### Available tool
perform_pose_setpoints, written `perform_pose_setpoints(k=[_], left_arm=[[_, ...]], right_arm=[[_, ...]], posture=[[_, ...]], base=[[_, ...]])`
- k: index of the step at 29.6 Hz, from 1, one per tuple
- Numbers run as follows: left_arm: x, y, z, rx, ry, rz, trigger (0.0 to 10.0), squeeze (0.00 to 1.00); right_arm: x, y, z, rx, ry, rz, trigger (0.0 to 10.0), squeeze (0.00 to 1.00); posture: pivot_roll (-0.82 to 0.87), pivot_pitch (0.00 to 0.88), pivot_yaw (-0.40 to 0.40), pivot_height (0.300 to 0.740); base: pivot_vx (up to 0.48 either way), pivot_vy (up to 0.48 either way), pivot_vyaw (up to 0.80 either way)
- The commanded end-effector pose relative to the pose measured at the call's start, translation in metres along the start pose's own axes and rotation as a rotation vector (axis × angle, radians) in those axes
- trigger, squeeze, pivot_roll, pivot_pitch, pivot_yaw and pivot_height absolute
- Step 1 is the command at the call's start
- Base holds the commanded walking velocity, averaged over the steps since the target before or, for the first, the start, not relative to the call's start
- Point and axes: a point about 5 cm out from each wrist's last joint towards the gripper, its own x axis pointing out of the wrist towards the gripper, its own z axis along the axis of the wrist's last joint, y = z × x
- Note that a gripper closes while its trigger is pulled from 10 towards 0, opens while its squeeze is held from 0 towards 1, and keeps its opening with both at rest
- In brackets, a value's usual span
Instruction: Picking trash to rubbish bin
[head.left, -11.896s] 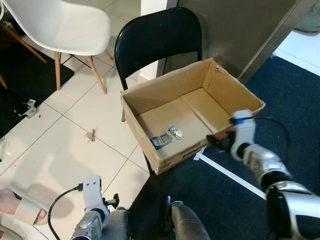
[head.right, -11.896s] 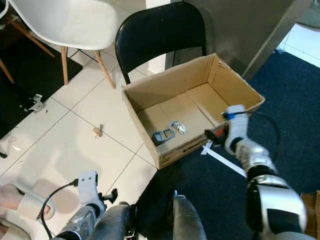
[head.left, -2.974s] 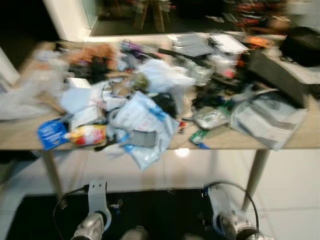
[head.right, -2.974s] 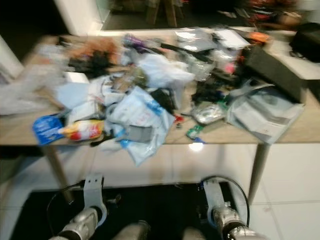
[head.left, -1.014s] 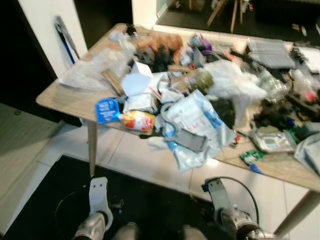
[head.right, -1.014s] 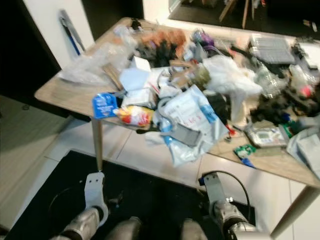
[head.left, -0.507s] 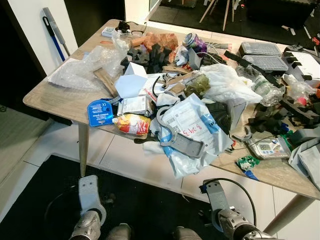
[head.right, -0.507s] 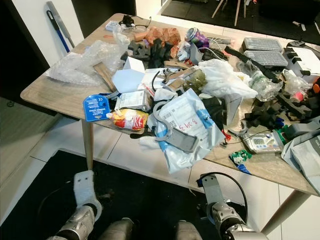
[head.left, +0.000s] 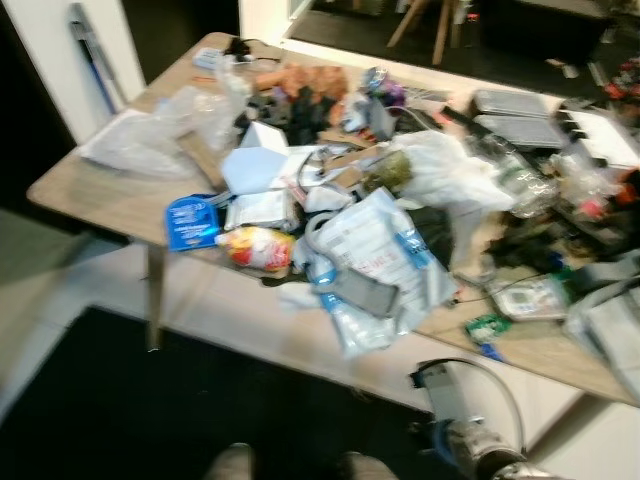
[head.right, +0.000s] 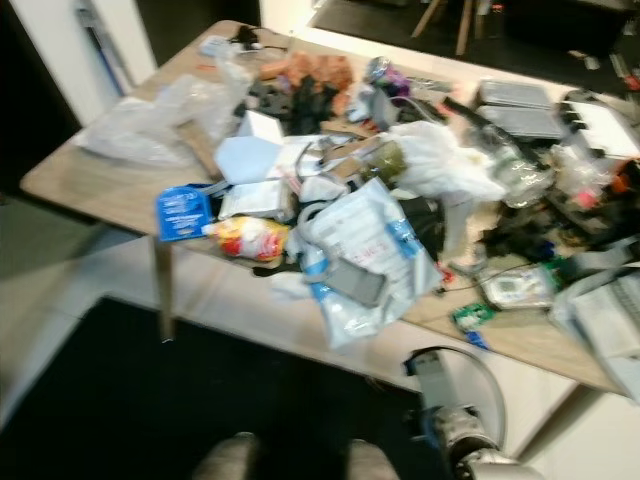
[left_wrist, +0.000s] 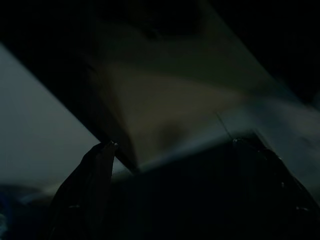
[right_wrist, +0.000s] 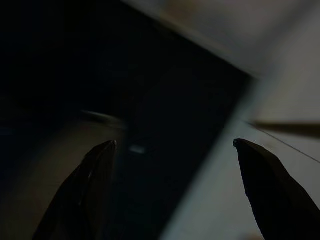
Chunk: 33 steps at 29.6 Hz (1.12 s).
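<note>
Pale floor tiles and a dark rug are lying beneath a long light-wood bench (head.left: 95, 195) heaped with clutter. Compared with half a second ago, the whole scene is sliding and blurring, so the robot is turning or stepping; the things themselves are not moving. Nearest the bench's front edge, a big white-and-blue plastic mailer bag (head.left: 370, 265) is draping over the rim. Left of the mailer bag, a red-and-yellow snack packet (head.left: 256, 246) and a round blue packet (head.left: 188, 220) are sitting as likely trash; a clear bubble-wrap sheet (head.left: 140, 135) is lying farther left. Below the mailer bag, the right hand (right_wrist: 172, 195) is hanging low, fingers spread and empty. The left hand (left_wrist: 175, 192) is raised to bench-top height, fingers parted, gripping nothing. Judging from this, a pick is being lined up, not yet begun.
</note>
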Motion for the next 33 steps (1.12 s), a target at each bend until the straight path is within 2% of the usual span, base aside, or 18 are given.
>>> perform_pose_setpoints(k=[1, 6, 8, 10, 11, 14, 16, 17, 18, 19, 20, 23, 24, 26, 28, 30, 32, 33], left_arm=[[-0.012, -0.015, -0.037, 0.084, 0.137, -0.095, 10.0, 0.00], [-0.018, -0.021, -0.052, 0.180, 0.179, -0.202, 10.0, 0.00], [-0.018, -0.017, -0.053, 0.164, 0.179, -0.195, 10.0, 0.00], [-0.014, -0.009, -0.045, 0.036, 0.160, -0.172, 10.0, 0.00], [-0.014, -0.009, -0.045, 0.036, 0.160, -0.172, 10.0, 0.00], [-0.004, -0.009, -0.014, -0.237, 0.050, -0.209, 10.0, 0.00], [0.001, -0.021, 0.018, -0.388, -0.062, -0.336, 10.0, 0.00], [0.001, -0.021, 0.018, -0.388, -0.062, -0.336, 10.0, 0.00], [0.002, -0.029, 0.031, -0.417, -0.107, -0.411, 10.0, 0.00], [0.000, -0.043, 0.050, -0.417, -0.169, -0.536, 10.0, 0.00], [0.000, -0.043, 0.050, -0.417, -0.169, -0.536, 10.0, 0.00], [-0.011, -0.082, 0.090, -0.333, -0.315, -0.841, 10.0, 0.00], [-0.011, -0.082, 0.090, -0.333, -0.315, -0.841, 10.0, 0.00], [-0.026, -0.109, 0.112, -0.264, -0.403, -1.056, 10.0, 0.00], [-0.040, -0.129, 0.122, -0.207, -0.450, -1.215, 10.0, 0.00], [-0.045, -0.135, 0.123, -0.185, -0.458, -1.266, 10.0, 0.00], [-0.061, -0.154, 0.122, -0.145, -0.471, -1.440, 10.0, 0.00], [-0.061, -0.154, 0.122, -0.145, -0.471, -1.440, 10.0, 0.00]], right_arm=[[0.000, 0.003, -0.006, 0.011, 0.018, 0.011, 10.0, 0.00], [0.000, 0.003, -0.005, 0.015, 0.010, 0.006, 10.0, 0.00], [0.000, 0.003, -0.005, 0.016, 0.009, 0.003, 10.0, 0.00], [0.000, 0.003, -0.005, 0.019, 0.005, -0.003, 10.0, 0.00], [0.000, 0.003, -0.005, 0.019, 0.005, -0.003, 10.0, 0.00], [0.000, 0.002, -0.005, 0.030, -0.005, -0.005, 10.0, 0.00], [0.000, 0.003, -0.004, 0.038, -0.012, -0.002, 10.0, 0.00], [0.000, 0.003, -0.004, 0.038, -0.012, -0.002, 10.0, 0.00], [0.000, 0.003, -0.004, 0.041, -0.016, 0.000, 10.0, 0.00], [0.000, 0.003, -0.004, 0.044, -0.020, 0.002, 10.0, 0.00], [0.000, 0.003, -0.004, 0.044, -0.020, 0.002, 10.0, 0.00], [0.000, 0.002, -0.002, 0.058, -0.037, 0.001, 10.0, 0.00], [0.000, 0.002, -0.002, 0.058, -0.037, 0.001, 10.0, 0.00], [0.000, 0.003, -0.001, 0.090, -0.063, -0.002, 10.0, 0.00], [0.000, 0.000, 0.001, 0.105, -0.082, -0.006, 10.0, 0.00], [-0.001, -0.003, 0.003, 0.105, -0.088, -0.008, 10.0, 0.00], [-0.007, -0.048, 0.007, 0.103, -0.105, -0.049, 10.0, 0.00], [-0.007, -0.048, 0.007, 0.103, -0.105, -0.049, 10.0, 0.00]], posture=[[0.04, 0.132, 0.001, 0.740], [0.03, 0.133, 0.000, 0.740], [0.03, 0.133, 0.000, 0.740], [0.03, 0.136, -0.004, 0.740], [0.03, 0.136, -0.004, 0.740], [0.03, 0.138, -0.006, 0.740], [0.03, 0.139, -0.006, 0.740], [0.03, 0.139, -0.006, 0.740], [0.04, 0.139, -0.006, 0.740], [0.04, 0.139, -0.008, 0.740], [0.04, 0.139, -0.008, 0.740], [0.04, 0.138, -0.007, 0.740], [0.04, 0.138, -0.007, 0.740], [0.04, 0.130, -0.005, 0.740], [0.04, 0.130, -0.005, 0.740], [0.04, 0.130, -0.005, 0.740], [0.03, 0.120, -0.010, 0.740], [0.03, 0.120, -0.010, 0.740]], base=[[0.000, 0.000, 0.00], [0.000, 0.000, 0.00], [0.000, 0.000, 0.00], [0.000, 0.000, 0.00], [0.000, 0.000, 0.00], [0.000, 0.000, 0.00], [0.000, 0.000, 0.00], [0.000, 0.000, 0.00], [0.000, 0.000, 0.00], [0.000, 0.000, 0.00], [0.000, 0.000, 0.00], [0.000, 0.000, 0.00], [0.000, 0.000, 0.00], [0.000, 0.000, 0.00], [0.000, 0.000, 0.00], [0.000, 0.000, 0.00], [0.000, 0.000, 0.00], [0.000, 0.000, 0.00]])
